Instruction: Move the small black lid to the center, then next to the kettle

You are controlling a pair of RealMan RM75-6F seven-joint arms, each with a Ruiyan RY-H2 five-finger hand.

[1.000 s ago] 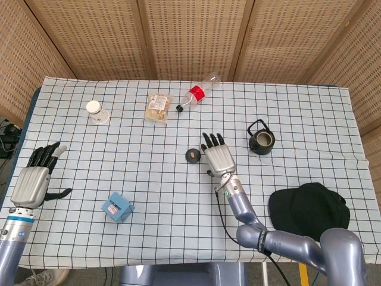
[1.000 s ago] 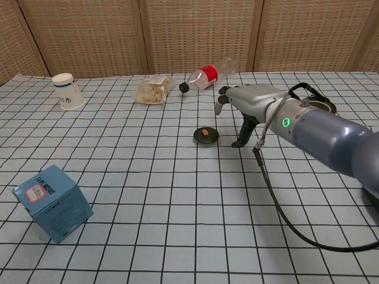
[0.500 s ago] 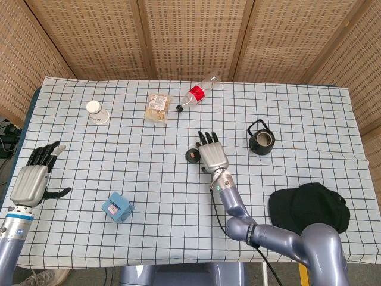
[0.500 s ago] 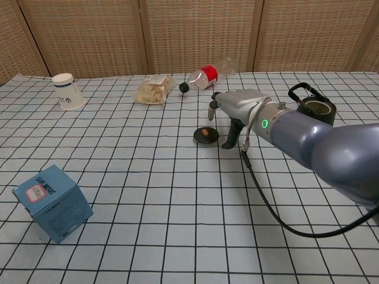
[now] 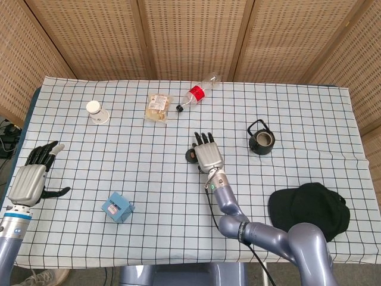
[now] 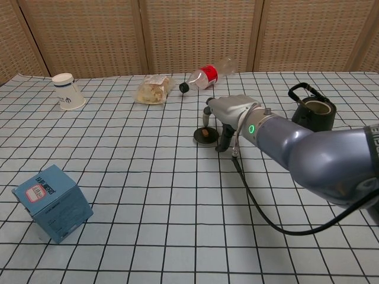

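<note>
Head view looks down on a checked table. Our right hand lies near the middle, fingers straight and slightly spread, holding nothing. The small black lid peeks out just beside its left edge, partly covered. The kettle stands well apart to the right, and a black cap sits nearer the front edge. Only this view shows our left hand, at the far left with fingers apart and empty.

Chest view shows what the top view hides: the lid lies flat on the cloth, and the right hand hovers just above and beside it, thumb pointing down by the lid's right rim. We cannot tell whether they touch. A blue box sits front left.

Compared with a second ago, our right hand has slid left toward the lid, now overlapping it from above. The lid itself has not moved.
</note>
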